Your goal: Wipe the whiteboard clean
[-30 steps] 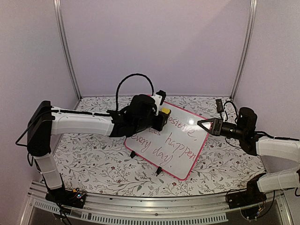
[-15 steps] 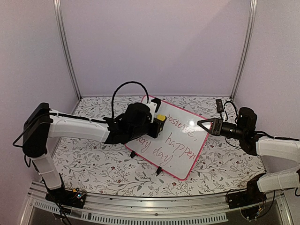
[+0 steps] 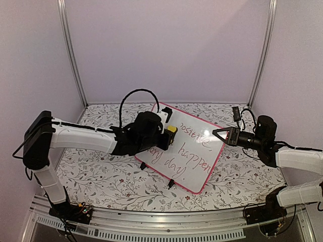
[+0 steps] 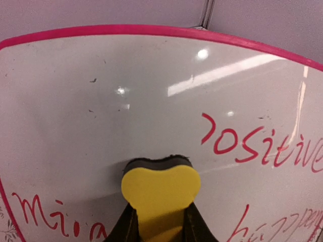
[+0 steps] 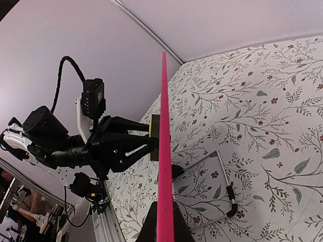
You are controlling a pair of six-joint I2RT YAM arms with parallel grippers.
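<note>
The whiteboard (image 3: 194,154) has a pink-red frame and stands tilted on two black clip feet, with red handwriting across it. My left gripper (image 3: 168,132) is shut on a yellow eraser (image 3: 172,129) with a black felt face pressed against the board's upper left part. In the left wrist view the eraser (image 4: 160,191) sits between my fingers (image 4: 121,229), below a wiped patch of the whiteboard (image 4: 126,96) and left of the word "positive". My right gripper (image 3: 220,134) is shut on the board's right edge. The right wrist view shows the frame (image 5: 164,146) edge-on.
The table (image 3: 101,171) has a floral-patterned cover. A wire prop (image 5: 229,194) with a black tip lies on it behind the board. White walls and two metal posts (image 3: 70,50) enclose the back. The left arm (image 5: 101,146) shows left of the board in the right wrist view.
My left gripper has slid the eraser down and to the left along the board's upper part. The right gripper and the board have stayed in place.
</note>
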